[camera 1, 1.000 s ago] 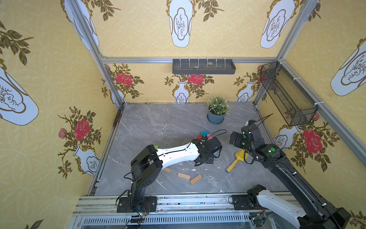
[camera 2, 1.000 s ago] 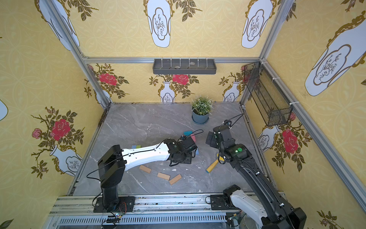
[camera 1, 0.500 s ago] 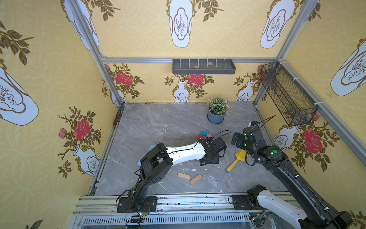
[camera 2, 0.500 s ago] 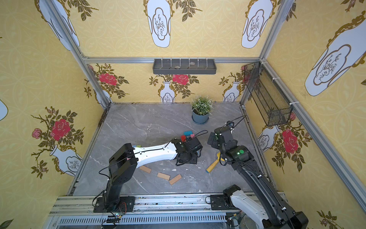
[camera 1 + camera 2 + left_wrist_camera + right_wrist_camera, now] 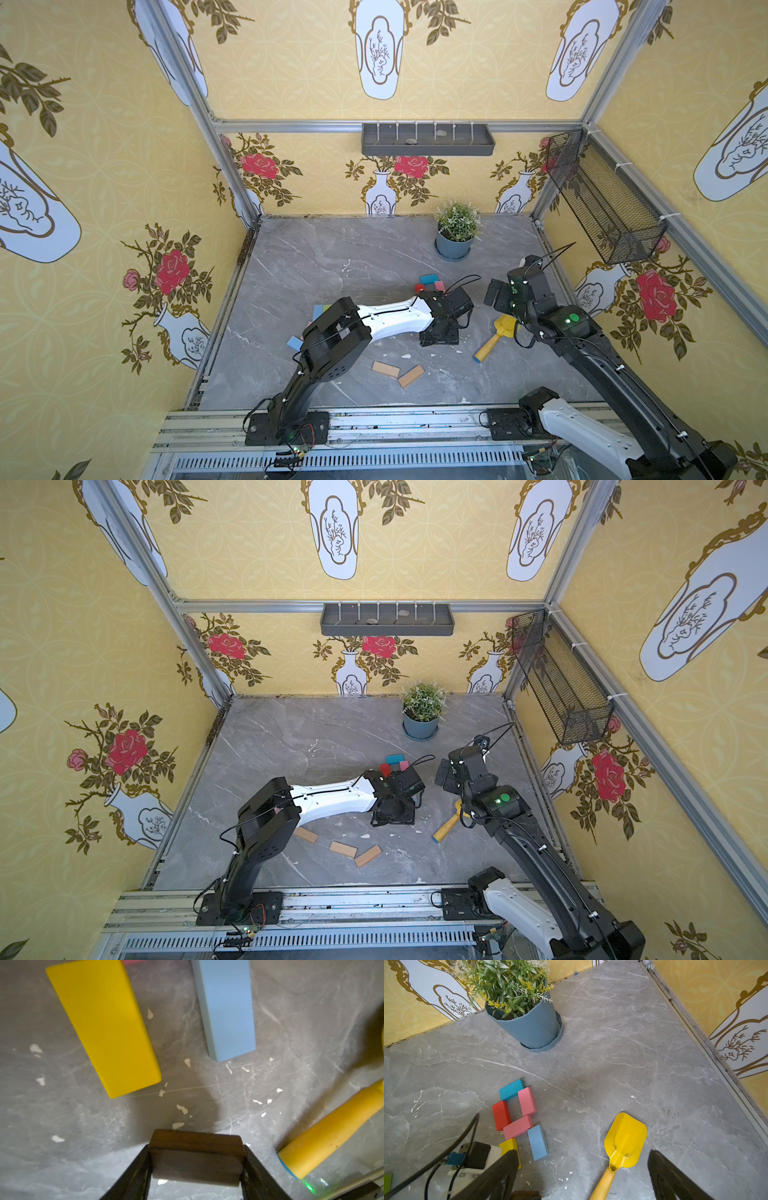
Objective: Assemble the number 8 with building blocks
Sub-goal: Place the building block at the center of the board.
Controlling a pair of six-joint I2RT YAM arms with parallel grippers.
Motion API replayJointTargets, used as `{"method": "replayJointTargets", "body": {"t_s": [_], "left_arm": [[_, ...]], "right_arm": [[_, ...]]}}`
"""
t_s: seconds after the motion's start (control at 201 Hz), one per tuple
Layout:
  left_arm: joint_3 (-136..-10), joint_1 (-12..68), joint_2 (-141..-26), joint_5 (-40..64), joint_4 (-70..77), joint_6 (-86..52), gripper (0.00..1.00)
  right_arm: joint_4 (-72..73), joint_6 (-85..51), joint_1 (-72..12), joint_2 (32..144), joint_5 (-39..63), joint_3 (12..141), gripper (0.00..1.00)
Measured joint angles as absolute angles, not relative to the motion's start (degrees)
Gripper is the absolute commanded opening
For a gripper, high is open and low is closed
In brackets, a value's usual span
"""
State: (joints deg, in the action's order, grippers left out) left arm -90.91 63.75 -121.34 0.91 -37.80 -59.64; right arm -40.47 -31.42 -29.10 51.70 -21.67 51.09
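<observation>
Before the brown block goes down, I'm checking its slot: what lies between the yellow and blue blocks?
Only bare table with white flecks between yellow block and blue block, shown in the left wrist view.

Right tool (image 5: 583, 1154) jaws spread wide, empty. On bench (image 5: 633, 1059): teal block (image 5: 511, 1089), red block (image 5: 501, 1114), two pink blocks (image 5: 527, 1101) close a square loop; yellow block (image 5: 509, 1145), light-blue block (image 5: 538, 1142) just beside it; yellow shovel (image 5: 625, 1140) apart.

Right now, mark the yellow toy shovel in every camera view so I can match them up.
Top view: yellow shovel right of centre, near the right arm.
Top view: same place, blade partly behind that arm.
Left wrist: mainly its handle, past the light blue block.
Right wrist: blade and upper handle, beside that block.
Shared landmark: the potted plant, seen in all but the left wrist view.
</observation>
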Motion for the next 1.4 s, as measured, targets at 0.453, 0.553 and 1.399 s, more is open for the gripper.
{"method": "replayJointTargets", "body": {"t_s": [0.453,0.553,1.399], "left_arm": [[-91.02,63.18,-122.17,3.05,-36.82,-59.64,0.62],[-91.02,63.18,-122.17,3.18,-36.77,-59.64,0.67],[-74.89,63.22,-100.53,-6.61,-28.86,-59.99,1.00]], "right_arm": [[-40.34,-30.79,-28.80,52.14,-21.65,50.61,1.00],[-40.38,-30.79,-28.73,52.12,-21.65,50.48,1.00],[-42.26,-31.46,-28.25,52.93,-13.85,50.30,0.98]]}}
